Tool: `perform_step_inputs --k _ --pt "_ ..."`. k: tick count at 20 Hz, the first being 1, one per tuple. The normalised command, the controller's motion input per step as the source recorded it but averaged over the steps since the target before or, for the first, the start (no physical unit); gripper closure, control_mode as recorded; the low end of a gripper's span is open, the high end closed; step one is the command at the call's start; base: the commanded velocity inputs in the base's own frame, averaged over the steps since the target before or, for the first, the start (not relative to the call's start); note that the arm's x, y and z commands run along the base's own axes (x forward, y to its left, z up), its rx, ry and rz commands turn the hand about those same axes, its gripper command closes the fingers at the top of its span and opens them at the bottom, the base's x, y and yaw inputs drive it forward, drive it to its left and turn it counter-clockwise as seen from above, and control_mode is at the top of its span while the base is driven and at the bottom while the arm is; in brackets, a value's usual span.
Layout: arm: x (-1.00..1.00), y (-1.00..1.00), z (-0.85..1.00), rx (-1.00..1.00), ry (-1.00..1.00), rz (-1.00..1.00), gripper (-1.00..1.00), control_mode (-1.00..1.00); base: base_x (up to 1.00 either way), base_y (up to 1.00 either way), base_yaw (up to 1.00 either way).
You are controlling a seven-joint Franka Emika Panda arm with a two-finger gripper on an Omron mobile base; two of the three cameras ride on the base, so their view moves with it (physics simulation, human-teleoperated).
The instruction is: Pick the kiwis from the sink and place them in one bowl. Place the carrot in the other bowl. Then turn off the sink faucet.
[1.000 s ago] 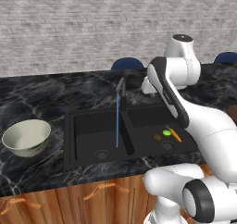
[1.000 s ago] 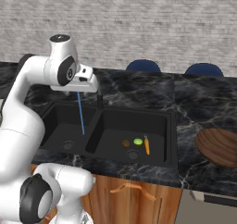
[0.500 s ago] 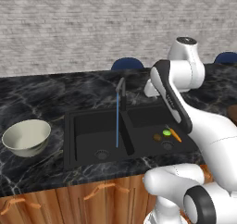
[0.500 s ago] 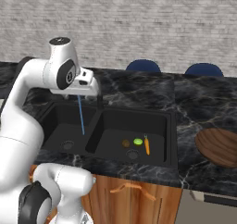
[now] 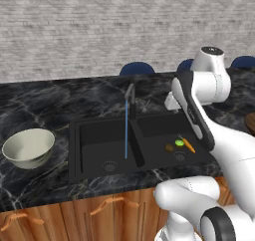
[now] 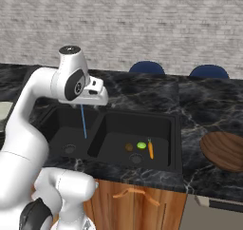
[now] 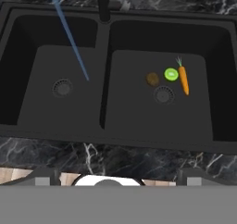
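- Sink (image 7: 115, 126): black double basin in black marble, a round drain in each basin.
- Green kiwi (image 7: 171, 74) and brown kiwi (image 7: 152, 78): lying side by side in the right basin, just beyond its drain.
- Carrot (image 7: 183, 79): orange, lying flat just beside the green kiwi, green end toward the sink's back edge.
- Off-white bowl (image 5: 28, 148): upright on the counter left of the sink.
- Brown bowl (image 6: 224, 150): on the counter right of the sink.
- Faucet (image 5: 130, 99): at the back edge, blue stream falling into the left basin.
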Motion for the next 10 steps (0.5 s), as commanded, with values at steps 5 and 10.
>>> perform_step_inputs --k 5,10 --pt "-0.09 -0.33 -0.16 0.0 0.0 0.0 -1.0 -1.0 0.0 0.0 0.0" --pt "-0.1 -0.41 -0.22 0.01 -0.03 0.0 -1.0 -1.0 0.0 0.0 0.0"
